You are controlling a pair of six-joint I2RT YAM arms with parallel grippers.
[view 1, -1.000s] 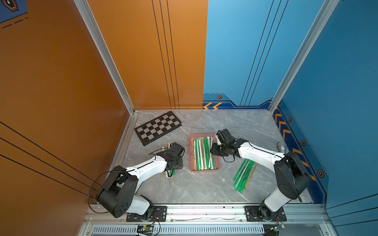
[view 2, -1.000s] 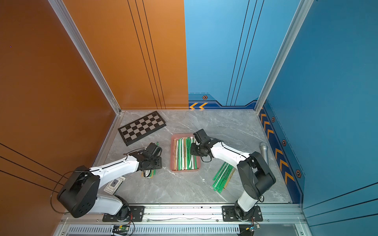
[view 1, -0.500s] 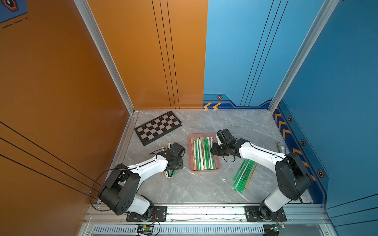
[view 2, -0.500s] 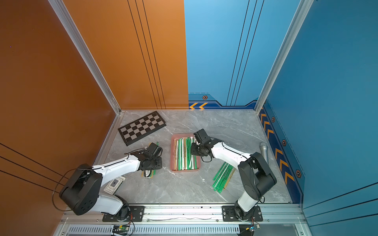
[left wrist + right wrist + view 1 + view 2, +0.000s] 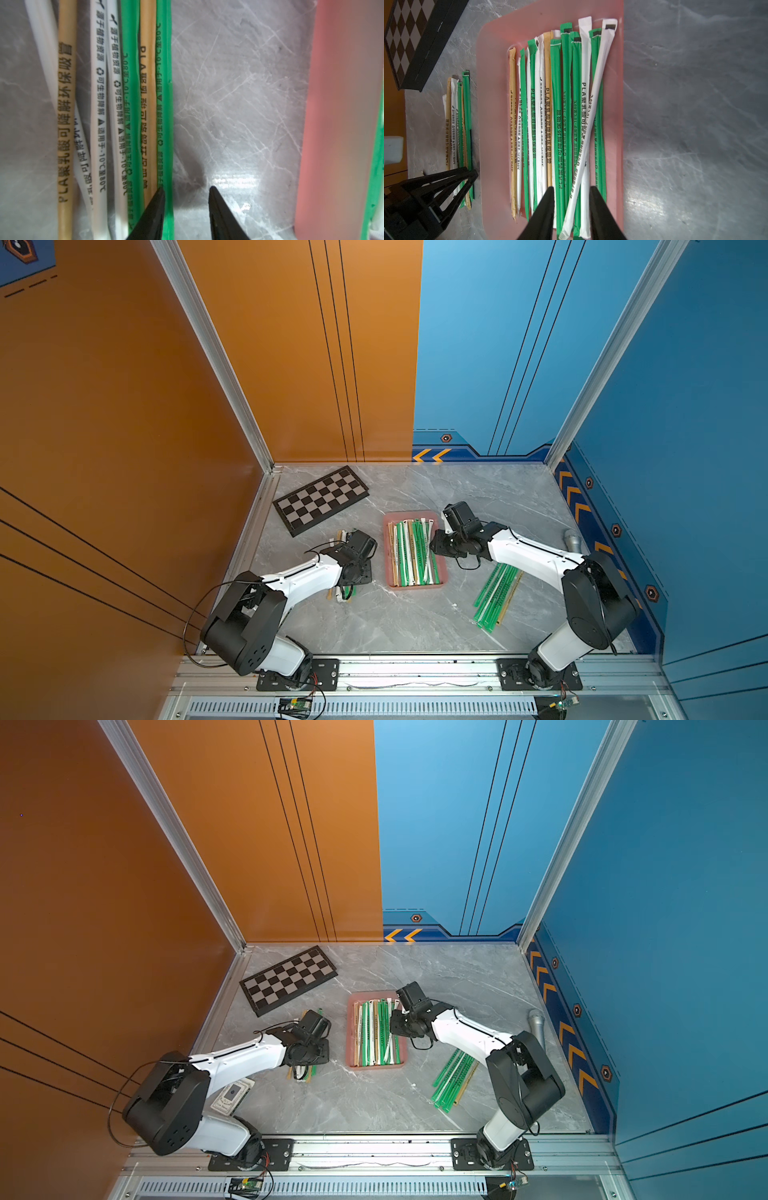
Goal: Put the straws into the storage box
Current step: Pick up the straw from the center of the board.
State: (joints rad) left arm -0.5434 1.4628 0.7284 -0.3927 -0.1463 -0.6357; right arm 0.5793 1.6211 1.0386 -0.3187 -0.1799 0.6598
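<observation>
Inside the pink storage box (image 5: 415,585) lie many straws (image 5: 409,551); two loose bunches (image 5: 496,593) rest on the surface (image 5: 395,622), one on either side of it. My right tool (image 5: 572,188) hangs over the boxed straws, tips apart; my left tool (image 5: 185,188) is parted too, one tip over a green straw (image 5: 165,104).

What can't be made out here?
- Left straw pile: in a top view, mostly under the left arm; count unknown.
- Left gripper: left wrist view, one finger overlaps a green straw; contact unclear.
- Metal cylinder: a top view, right arm hides most of it.
- Card, a top view: print too small.
- Storage box: left wrist view, blurred, cut by the edge.
</observation>
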